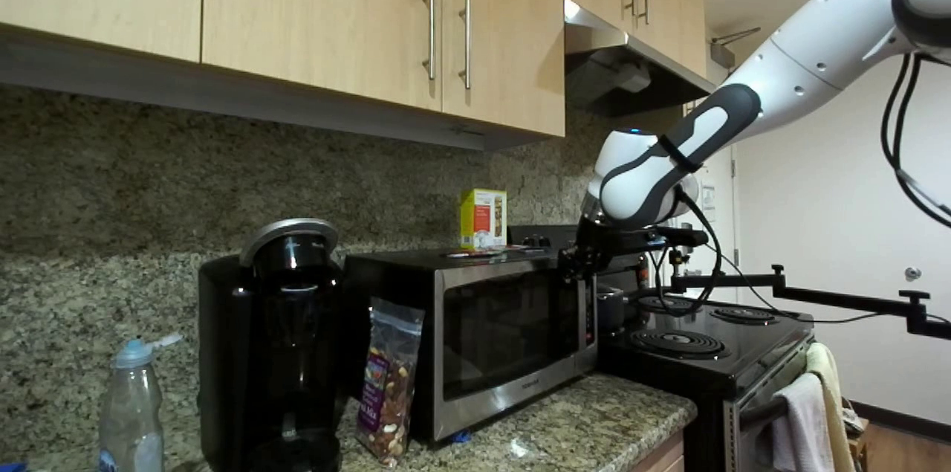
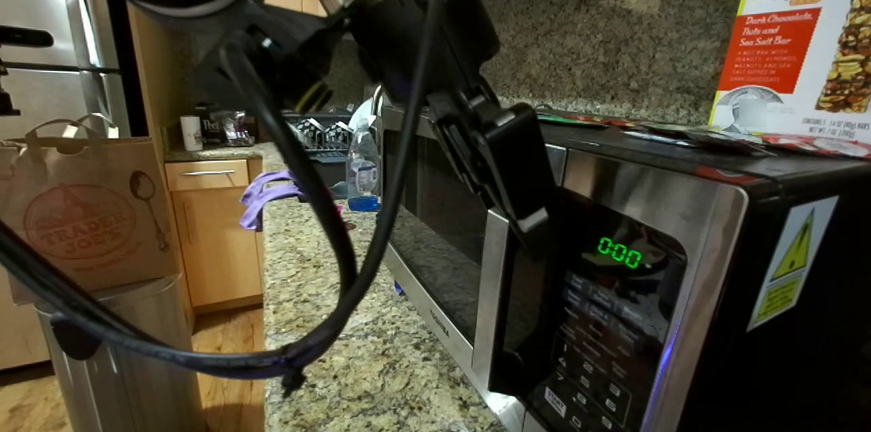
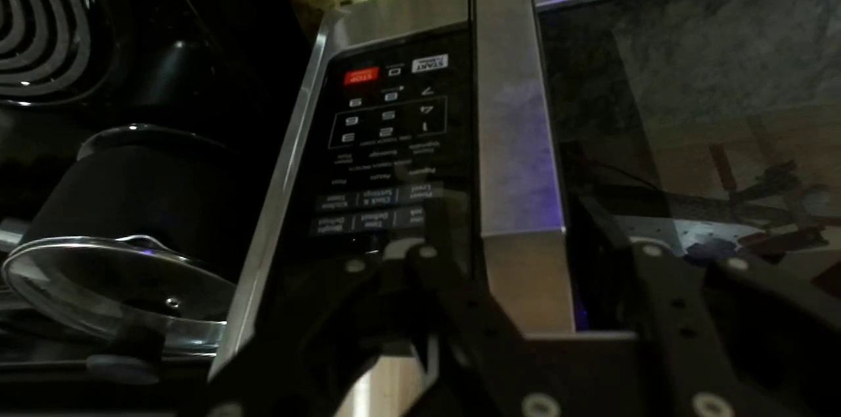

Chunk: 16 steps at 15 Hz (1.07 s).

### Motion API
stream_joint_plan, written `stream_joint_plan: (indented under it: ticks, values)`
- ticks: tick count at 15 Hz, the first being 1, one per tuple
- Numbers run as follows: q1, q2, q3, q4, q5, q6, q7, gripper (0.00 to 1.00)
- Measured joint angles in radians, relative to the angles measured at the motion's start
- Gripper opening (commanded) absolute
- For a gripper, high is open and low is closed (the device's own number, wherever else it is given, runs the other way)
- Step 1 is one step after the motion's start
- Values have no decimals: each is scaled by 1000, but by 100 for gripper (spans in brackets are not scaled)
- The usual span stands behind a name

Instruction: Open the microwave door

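Observation:
The microwave [image 1: 394, 267] stands on the granite counter, with its control panel also in an exterior view [image 2: 612, 323]. The microwave door [image 1: 505, 331], a dark glass panel in a silver frame, is closed; it also shows in the wrist view [image 3: 657, 75]. Its upright silver handle [image 3: 516, 108] stands out beside the control panel, also in an exterior view [image 2: 491, 289]. My gripper [image 3: 507, 207] is open, with one finger on each side of the handle's upper end and visible gaps beside it. It also shows in both exterior views [image 1: 578, 262] [image 2: 507, 214]; its far finger is partly hidden there.
A black coffee maker [image 1: 271, 368] and a nut mix bag [image 1: 390, 383] stand at the microwave's far side. A bar box [image 1: 483, 218] stands at its back. A stove [image 1: 676, 342] with a lidded pot [image 3: 151, 187] adjoins the panel side. A range hood [image 1: 631, 70] hangs above.

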Motion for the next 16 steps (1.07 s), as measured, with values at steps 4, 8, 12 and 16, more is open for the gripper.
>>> stream_joint_plan:
  ticks: [4,8,12,16]
  values:
    - [10,0,-7,-3,46,7,-105,15]
    - [66,-17,-67,-46,270,78,-406,14]
    - [171,-90,-180,-126,527,109,-677,15]
    - [203,-184,-236,-212,596,114,-744,57]
